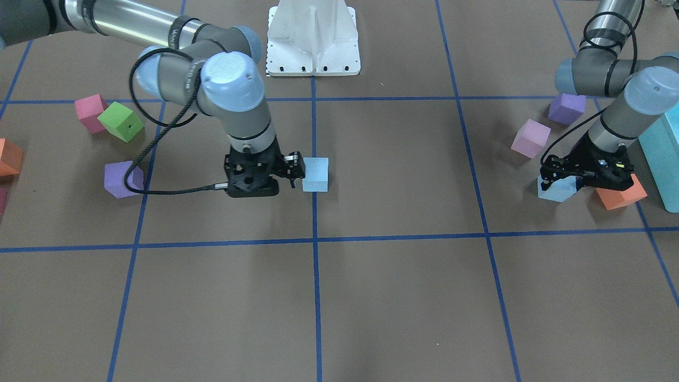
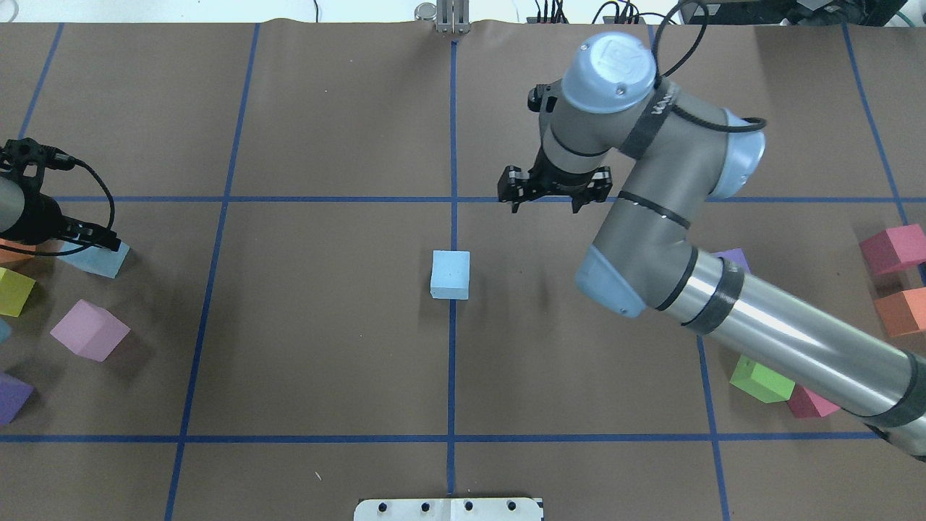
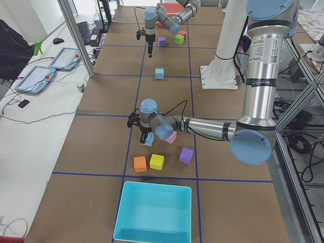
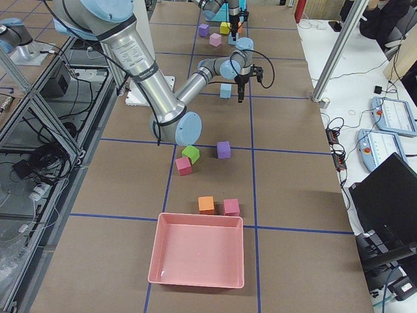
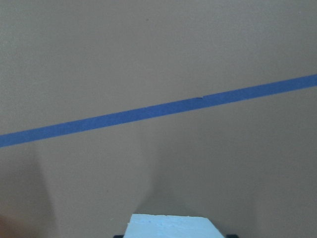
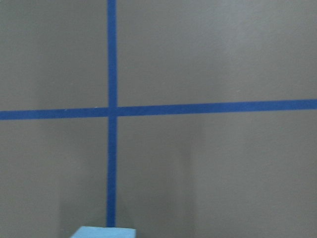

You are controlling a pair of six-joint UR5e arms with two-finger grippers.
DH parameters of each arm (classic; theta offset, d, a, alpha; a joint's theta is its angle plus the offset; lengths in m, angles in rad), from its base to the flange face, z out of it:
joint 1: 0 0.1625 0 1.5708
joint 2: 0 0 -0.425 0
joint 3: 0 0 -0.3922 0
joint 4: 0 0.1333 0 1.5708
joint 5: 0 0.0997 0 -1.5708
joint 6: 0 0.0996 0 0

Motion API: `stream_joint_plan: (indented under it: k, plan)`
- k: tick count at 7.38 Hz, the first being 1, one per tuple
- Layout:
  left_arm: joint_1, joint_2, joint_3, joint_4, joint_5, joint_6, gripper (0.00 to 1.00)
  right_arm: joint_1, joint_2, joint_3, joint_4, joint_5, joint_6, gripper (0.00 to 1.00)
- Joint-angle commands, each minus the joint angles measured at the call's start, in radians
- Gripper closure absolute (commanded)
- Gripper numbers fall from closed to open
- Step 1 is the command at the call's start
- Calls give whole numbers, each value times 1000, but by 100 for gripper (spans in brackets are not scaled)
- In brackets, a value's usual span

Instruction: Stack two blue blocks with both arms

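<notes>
One blue block [image 2: 450, 275] rests on the table's centre line; it also shows in the front view [image 1: 315, 174]. My right gripper [image 2: 548, 206] hangs open and empty above the table just beyond it, close beside it in the front view [image 1: 293, 172]. The right wrist view shows only that block's top edge [image 6: 104, 232]. The second blue block [image 1: 557, 190] sits tilted at the table's left end. My left gripper [image 1: 561, 181] is closing on it. It fills the bottom of the left wrist view [image 5: 171, 227].
An orange cube [image 1: 620, 193], a pink cube [image 1: 530, 138], a purple cube [image 1: 566, 109] and the turquoise box [image 1: 663, 154] crowd the left gripper. Purple [image 1: 123, 179], green [image 1: 121, 122] and red-pink [image 1: 90, 112] cubes lie on the right arm's side. The white base [image 1: 313, 37] stands at the robot's edge.
</notes>
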Motion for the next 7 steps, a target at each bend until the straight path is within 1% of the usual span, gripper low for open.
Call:
stream_joint_plan:
  k: [1,2,3,4,5,6,7]
  plan:
    - [-2,-7,-1,7,-42,0,29,187,-126,24,-17,101,-254,0]
    - [-14,-7,-8,29,-71,0,30,284,-178,12,-28,125,-414,0]
    - [-27,-16,-24,61,-97,0,30,368,-200,1,-83,127,-566,0]
    - [-44,-47,-71,148,-125,0,30,446,-206,1,-161,127,-699,0]
    - [-54,-128,-159,351,-129,0,30,509,-211,-7,-203,126,-795,0]
    - [-52,-244,-235,565,-119,-5,30,578,-217,-40,-209,147,-862,0]
    - [-46,-345,-267,704,-116,-26,30,661,-225,-91,-211,197,-965,0]
